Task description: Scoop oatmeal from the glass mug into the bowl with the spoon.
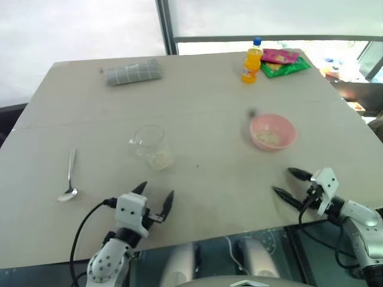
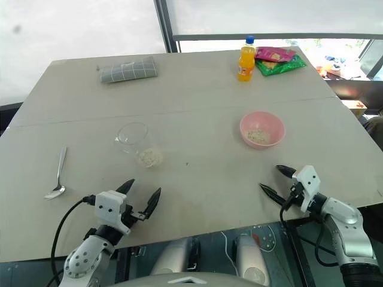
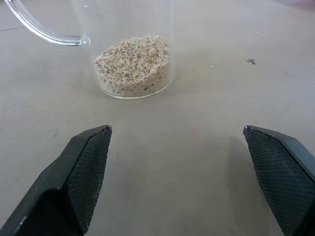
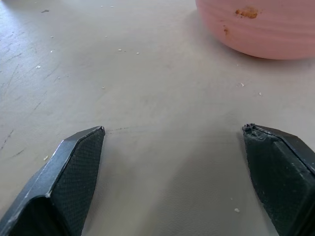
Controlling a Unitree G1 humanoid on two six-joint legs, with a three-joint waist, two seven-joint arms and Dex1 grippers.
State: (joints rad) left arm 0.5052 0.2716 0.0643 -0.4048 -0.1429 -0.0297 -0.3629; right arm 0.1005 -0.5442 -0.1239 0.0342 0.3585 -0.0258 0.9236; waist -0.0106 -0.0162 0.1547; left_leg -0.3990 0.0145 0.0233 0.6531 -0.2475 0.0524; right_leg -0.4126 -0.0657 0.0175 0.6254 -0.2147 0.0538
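The glass mug (image 1: 151,145) stands upright at mid-table, with pale oatmeal (image 3: 134,65) heaped in its bottom. A pink bowl (image 1: 272,131) to its right holds a little oatmeal (image 1: 268,138) too. The silver spoon (image 1: 69,177) lies flat on the table at the left, untouched. My left gripper (image 1: 155,195) rests open at the near edge, just short of the mug, nothing between its fingers. Near the front right edge my right gripper (image 1: 286,182) is open and empty, in front of the bowl (image 4: 261,27).
An orange bottle (image 1: 252,60) and bright snack packets (image 1: 282,61) stand at the far right. A folded grey cloth (image 1: 133,72) lies at the far left. The table's near edge (image 1: 197,239) runs right under both grippers.
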